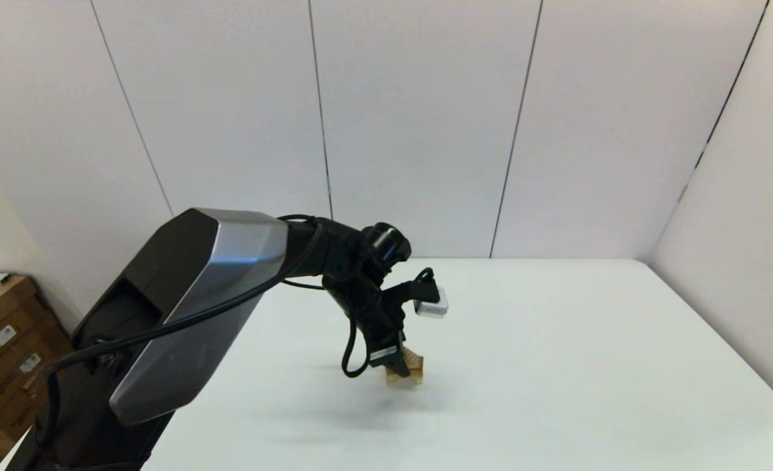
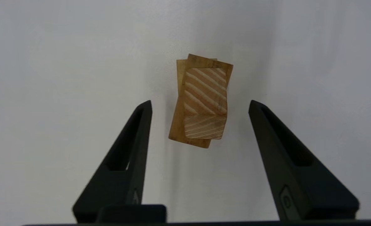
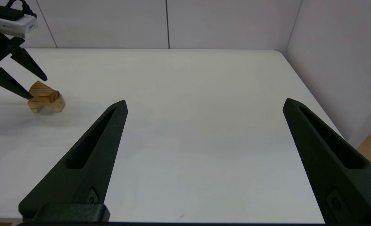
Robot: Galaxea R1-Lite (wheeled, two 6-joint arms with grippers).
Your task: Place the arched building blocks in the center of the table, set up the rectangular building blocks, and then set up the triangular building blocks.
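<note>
Two black fingers [image 2: 129, 157] of the left claw [image 2: 199, 105] rise nearest the wrist camera, spread wide with nothing between them. Just beyond their tips sits the stack: the triangular building blocks [image 2: 205, 103] on top, ridge running along the stack, resting on the rectangular building blocks [image 2: 176, 125], whose edge shows on one side and at the far end. A paler sliver [image 2: 180, 67] peeks out past the bar's far corner, probably the arched building blocks beneath, though from here that cannot be confirmed. The wedge sits slightly skewed on the bar, with one near corner overhanging it a little.

From the right wrist view, the right claw [image 3: 204, 103] is parked well above the near right part of the surface [image 3: 185, 94], fingers wide and empty. Farther off in that view the legs of the arched building blocks [image 3: 38, 107] stand on the surface, with the other blocks piled above and the left claw's tips hanging right at the stack.

The head view puts the stack [image 1: 407, 371] near the middle, below the left claw [image 1: 393, 363].

Judging by this, the build looks finished and the step in hand is letting go. Doing it well calls for keeping the fingers wide and drawing straight up and back, never sideways, since the skewed wedge could slip at a brush.
</note>
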